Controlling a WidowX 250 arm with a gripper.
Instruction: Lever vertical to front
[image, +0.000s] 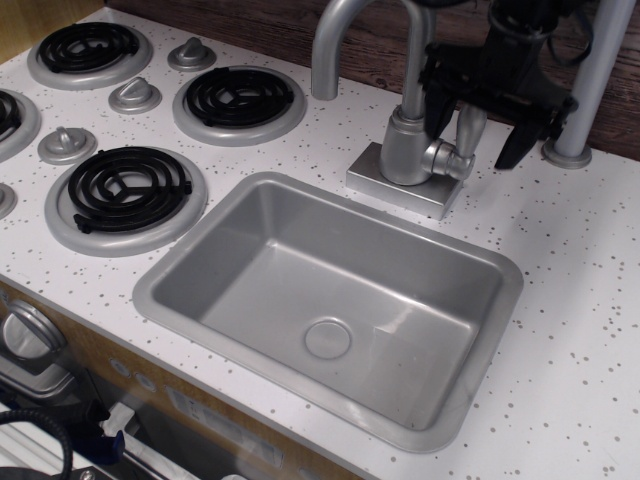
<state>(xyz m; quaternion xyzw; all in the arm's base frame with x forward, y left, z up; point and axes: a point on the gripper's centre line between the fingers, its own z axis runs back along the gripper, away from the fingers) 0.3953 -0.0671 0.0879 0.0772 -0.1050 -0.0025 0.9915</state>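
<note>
Speckled white surface (590, 300); pincer (478, 120) spread, straddling upright lever (468, 125) above tap hub (455, 160), positioned to pull it forward.

The counter held one sink (200, 262) with one drain (328, 338). One tap (405, 150) stood at its far side, bearing one lever (468, 128). To the left lay four black coil burners (125, 186), one cut by the frame's edge, and three whole stove knobs (67, 143). One gripper (492, 100) hung above.
</note>
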